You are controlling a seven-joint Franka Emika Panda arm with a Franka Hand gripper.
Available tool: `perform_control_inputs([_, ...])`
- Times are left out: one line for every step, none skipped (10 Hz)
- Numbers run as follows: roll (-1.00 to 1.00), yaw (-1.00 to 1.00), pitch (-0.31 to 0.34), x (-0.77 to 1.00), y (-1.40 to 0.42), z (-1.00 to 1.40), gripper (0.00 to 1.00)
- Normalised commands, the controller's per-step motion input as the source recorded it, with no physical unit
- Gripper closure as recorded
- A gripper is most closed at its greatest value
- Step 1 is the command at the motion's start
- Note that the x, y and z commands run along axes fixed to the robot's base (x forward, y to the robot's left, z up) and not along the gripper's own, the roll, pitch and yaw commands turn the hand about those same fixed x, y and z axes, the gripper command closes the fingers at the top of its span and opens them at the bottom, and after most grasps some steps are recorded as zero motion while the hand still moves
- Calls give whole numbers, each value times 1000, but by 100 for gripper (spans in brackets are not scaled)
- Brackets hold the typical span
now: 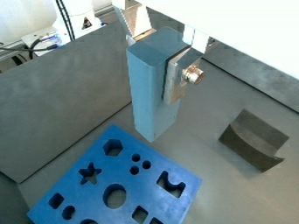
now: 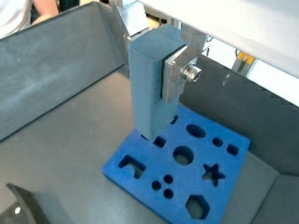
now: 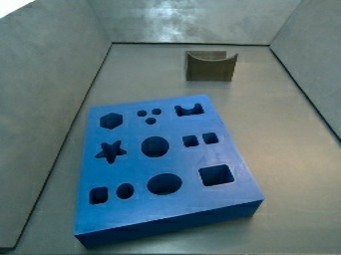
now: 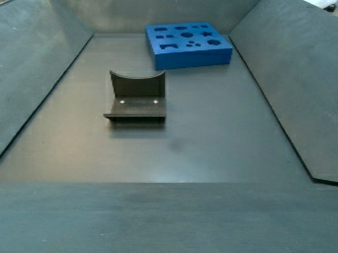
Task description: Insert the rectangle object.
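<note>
My gripper (image 1: 156,59) is shut on a tall blue-grey rectangle block (image 1: 152,92), which also shows in a wrist view (image 2: 152,92). A silver finger (image 1: 177,77) presses its side. The block hangs upright, its lower end above the edge of the blue board (image 1: 111,179) with several shaped holes. The board shows in both side views (image 3: 167,164) (image 4: 188,44). A rectangular hole (image 3: 216,177) lies near one corner of the board. Neither the gripper nor the block shows in the side views.
The dark fixture (image 3: 209,65) stands on the grey floor apart from the board, and shows too in a side view (image 4: 134,97) and a wrist view (image 1: 254,138). Slanted grey walls (image 3: 54,90) enclose the floor on all sides.
</note>
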Motion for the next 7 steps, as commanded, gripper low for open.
perform_control_inputs([-108, -71, 272, 529, 419, -672, 100])
perform_control_inputs([-106, -60, 225, 486, 290, -557, 100])
perform_control_inputs([-67, -31, 130, 312, 84, -177, 100])
perform_control_inputs([134, -153, 53, -275, -495, 923, 100])
perform_control_inputs([148, -130, 45, -368, -460, 885, 100])
perform_control_inputs([116, -63, 8, -267, -273, 584, 100])
perform_control_inputs([65, -33, 4, -115, -147, 264, 100])
